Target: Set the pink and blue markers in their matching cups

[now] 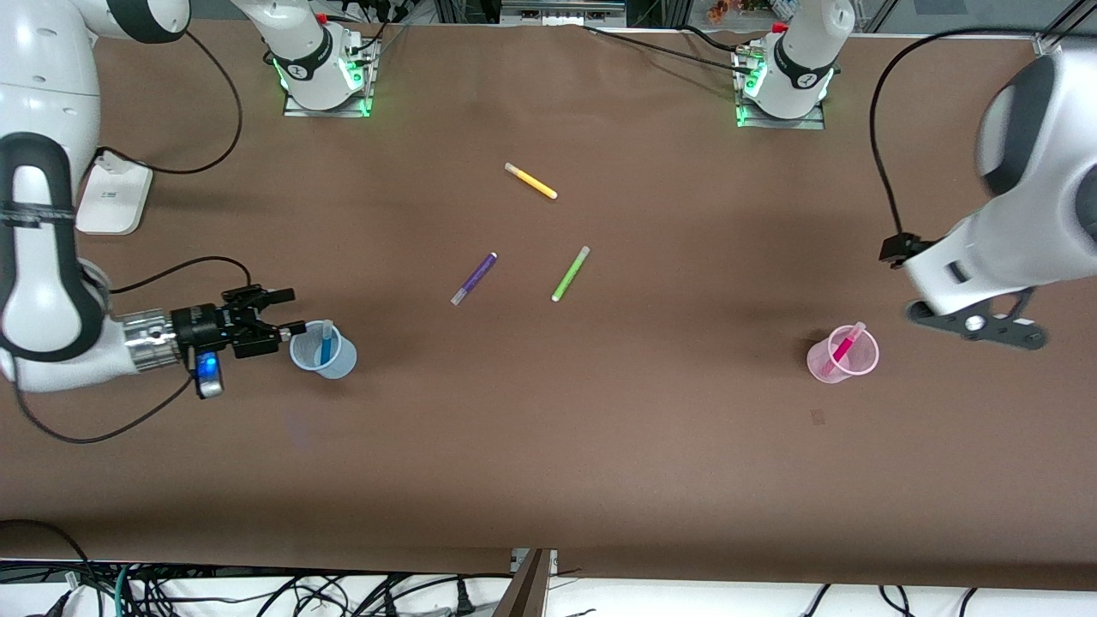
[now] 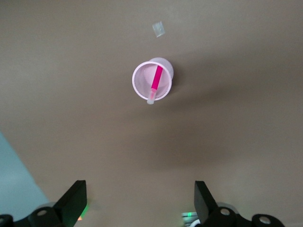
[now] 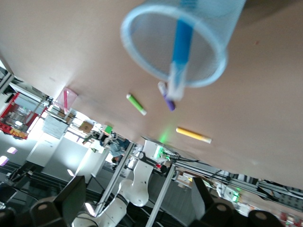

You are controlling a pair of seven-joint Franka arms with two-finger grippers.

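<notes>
Front view. The brown table carries a pale blue cup toward the right arm's end, with the blue marker standing tilted inside it, and a pale pink cup toward the left arm's end, with the pink marker leaning in it, its pale cap above the rim. Between the cups, farther from the camera, lie a purple pen, a green pen and a yellow pen. The right pincer sits just beside the blue cup, fingers spread and holding nothing. The left pincer hangs near the pink cup; the arm covers most of it. No writing is legible.

Left wrist view. The pink cup is seen from above, with the pink marker resting against its rim. Two dark fingertips stand wide apart, released; their bases are cut off by the frame edge.

Right wrist view. The blue cup is cut off by the frame edge, the blue marker inside it. The pincer's fingers are parted.
</notes>
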